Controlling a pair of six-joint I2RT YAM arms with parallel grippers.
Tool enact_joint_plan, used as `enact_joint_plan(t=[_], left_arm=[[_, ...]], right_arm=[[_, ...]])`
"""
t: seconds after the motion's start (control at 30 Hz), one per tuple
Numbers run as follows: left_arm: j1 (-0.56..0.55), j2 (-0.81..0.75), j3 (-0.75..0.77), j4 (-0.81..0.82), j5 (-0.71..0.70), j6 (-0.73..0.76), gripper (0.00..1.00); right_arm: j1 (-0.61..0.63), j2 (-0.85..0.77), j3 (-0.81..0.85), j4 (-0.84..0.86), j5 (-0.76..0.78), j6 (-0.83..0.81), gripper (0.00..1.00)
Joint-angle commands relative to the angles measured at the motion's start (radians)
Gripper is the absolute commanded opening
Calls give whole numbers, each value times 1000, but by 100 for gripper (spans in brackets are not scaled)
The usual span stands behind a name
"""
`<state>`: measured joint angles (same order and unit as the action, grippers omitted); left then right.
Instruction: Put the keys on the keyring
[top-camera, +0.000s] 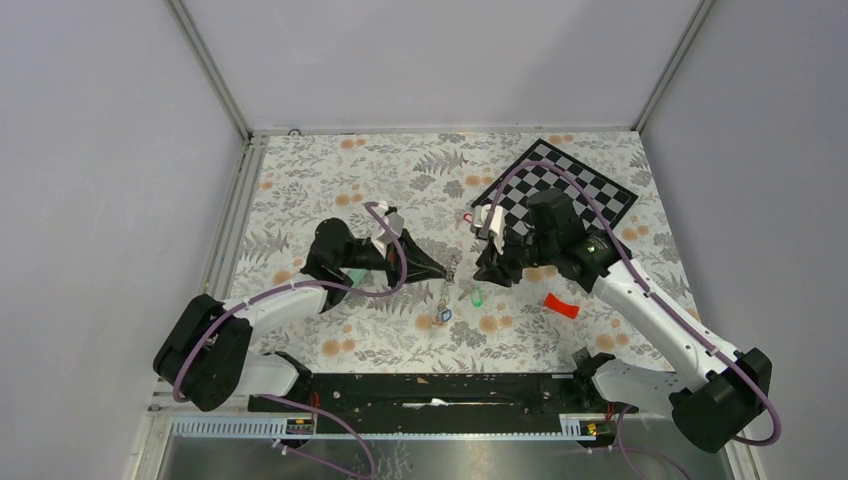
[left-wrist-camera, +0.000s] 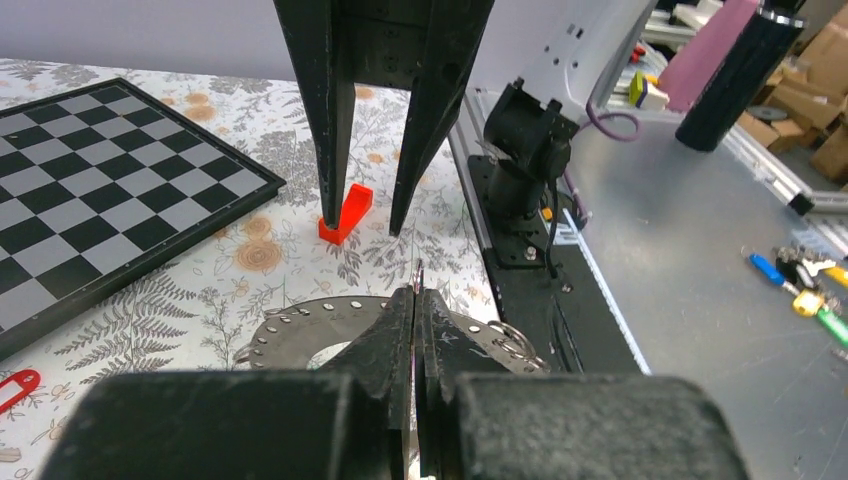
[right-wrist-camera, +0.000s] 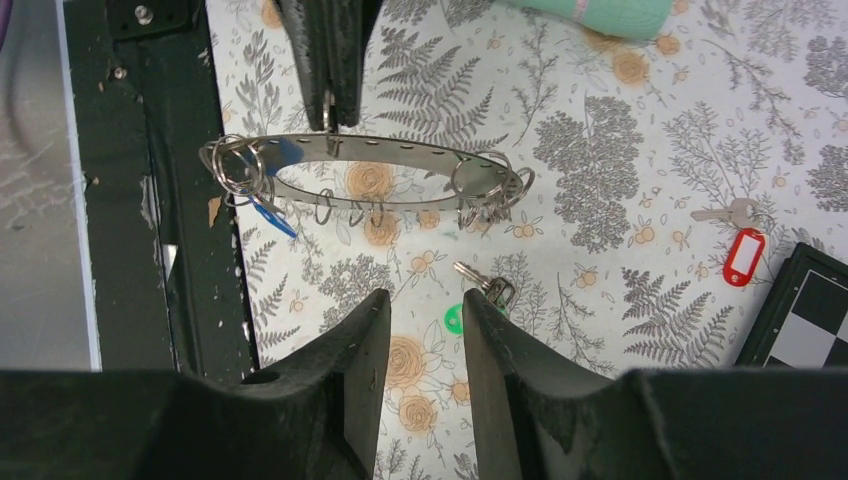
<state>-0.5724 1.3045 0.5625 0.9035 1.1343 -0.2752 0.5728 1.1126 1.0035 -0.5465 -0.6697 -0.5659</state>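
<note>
My left gripper (top-camera: 441, 269) is shut on the rim of the keyring (right-wrist-camera: 400, 160), a flat grey ring with small holes and several split rings, and holds it above the table. The keyring also shows in the left wrist view (left-wrist-camera: 300, 330). A blue key (right-wrist-camera: 270, 215) hangs from the ring's end nearest the arm bases. My right gripper (right-wrist-camera: 425, 305) is open and empty, high above a green key (right-wrist-camera: 458, 318) that lies on the cloth. A red key (right-wrist-camera: 742, 255) lies near the chessboard (top-camera: 560, 190).
A curved red plastic piece (top-camera: 561, 305) lies right of the grippers. A mint-green tube (right-wrist-camera: 600, 15) lies under the left arm. The black base rail (top-camera: 440, 385) runs along the near edge. The two grippers face each other closely.
</note>
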Motion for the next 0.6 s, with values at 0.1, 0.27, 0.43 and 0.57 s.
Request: enact_joint_plan(t=[0.1,0.27,0.43,0.57], left_arm=[[16,2,10,258,-110,-252,0],[59,-4,15,274,-187,-314,0],[138,-33,49,174,-202,-260,0],[201,-63,85,13,-187,-168,0]], right_arm=[[-42,10,11,95,29,86,40],[-66,30,-21,164,106,158,43],[-71,57,-84,216,236,212,51],[-72,102,-123,218,285,219,59]])
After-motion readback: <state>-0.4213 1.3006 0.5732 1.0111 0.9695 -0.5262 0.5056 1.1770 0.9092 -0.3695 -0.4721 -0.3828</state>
